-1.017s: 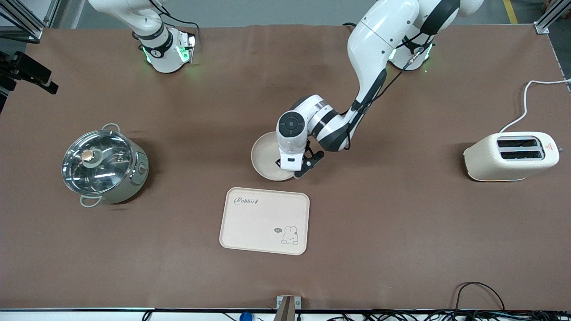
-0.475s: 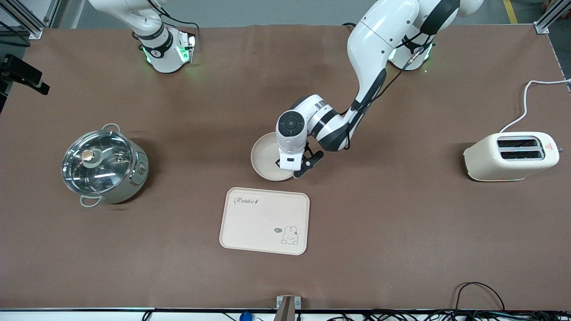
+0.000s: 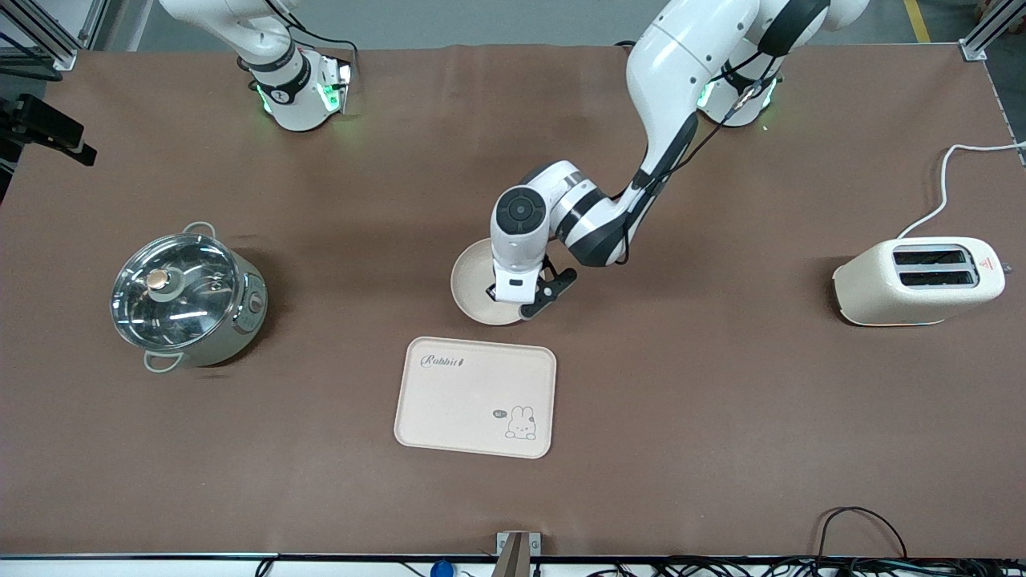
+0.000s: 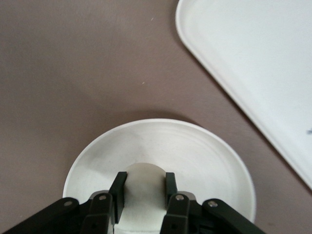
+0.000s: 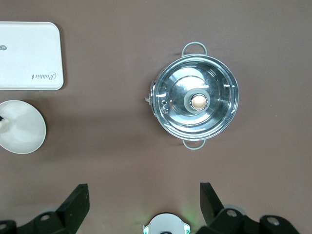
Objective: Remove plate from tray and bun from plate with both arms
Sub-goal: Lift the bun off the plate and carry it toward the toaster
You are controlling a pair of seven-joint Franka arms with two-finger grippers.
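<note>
Now left gripper (image 4: 144, 187) pinching bun above plate (image 4: 204, 156), right gripper (image 5: 141, 202) wide

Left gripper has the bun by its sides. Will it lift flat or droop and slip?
The left gripper is shut on both sides of the bun, so it will likely stay level. The bun's smooth surface may let it pivot between the thin fingers.
</note>
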